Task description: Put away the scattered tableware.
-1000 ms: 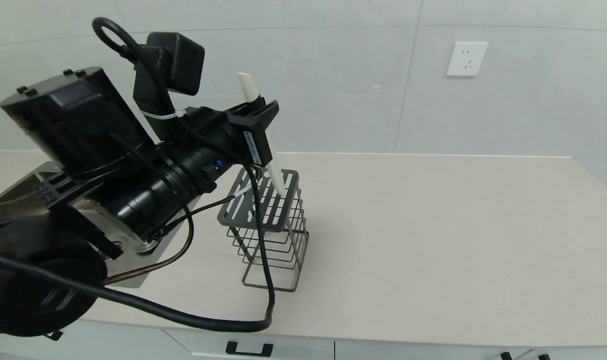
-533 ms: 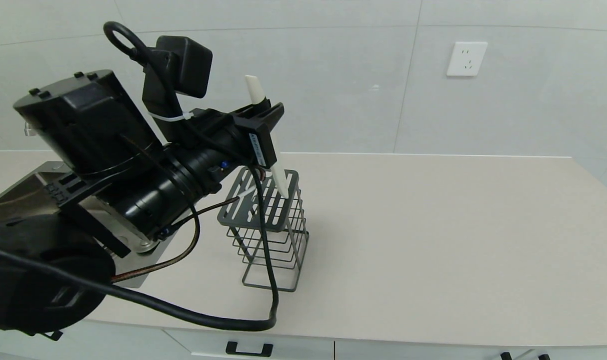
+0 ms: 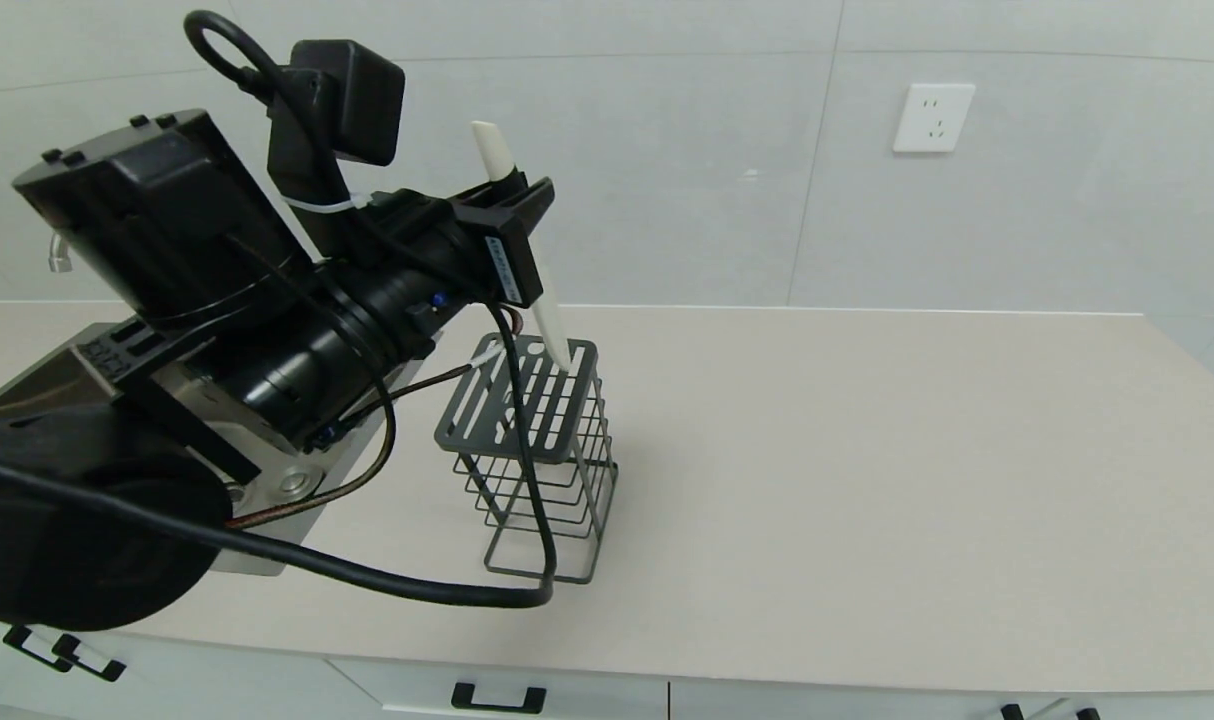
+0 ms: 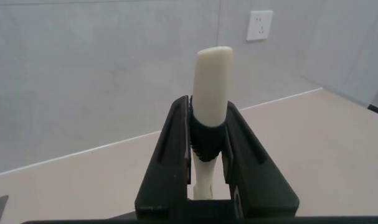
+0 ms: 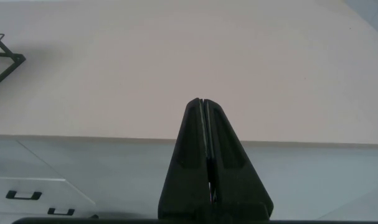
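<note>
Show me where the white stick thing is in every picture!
Head view: the white stick slants left of middle, clamped in the left gripper, its tip over the wire rack.
Left wrist view: its blunt end stands up mid-picture between the jaws.
Right wrist view: not in it.
Shared landmark: the wall socket, upper right in the head and left wrist views.

A kitchen: beige counter (image 3: 867, 450), steel sink (image 3: 295, 482), tiled wall (image 3: 667, 150).

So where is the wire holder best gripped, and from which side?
Probably a corner post of the wire holder, from the robot's right: the posts are thin and upright, and the left gripper with the white utensil crowds its left and top.
</note>
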